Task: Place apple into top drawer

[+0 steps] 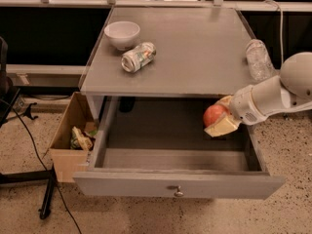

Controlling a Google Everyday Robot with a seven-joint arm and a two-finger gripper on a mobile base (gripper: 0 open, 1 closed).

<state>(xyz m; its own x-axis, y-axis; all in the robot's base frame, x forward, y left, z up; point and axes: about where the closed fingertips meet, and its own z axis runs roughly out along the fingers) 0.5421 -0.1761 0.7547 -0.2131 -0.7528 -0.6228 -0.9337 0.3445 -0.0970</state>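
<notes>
The top drawer (178,184) is pulled open below the grey table, its flat front panel with a small round knob toward me and its inside bare. My gripper (219,118) reaches in from the right and is shut on the red-orange apple (214,114). It holds the apple over the right part of the open drawer, just under the tabletop's front edge. The pale fingers (222,126) wrap the apple from below and behind.
On the tabletop (195,48) stand a white bowl (122,34), a can lying on its side (138,56) and a clear plastic bottle (257,58) at the right edge. A brown cardboard box (73,135) with wrappers sits left of the drawer. A black cable and stand (46,199) lie on the floor at left.
</notes>
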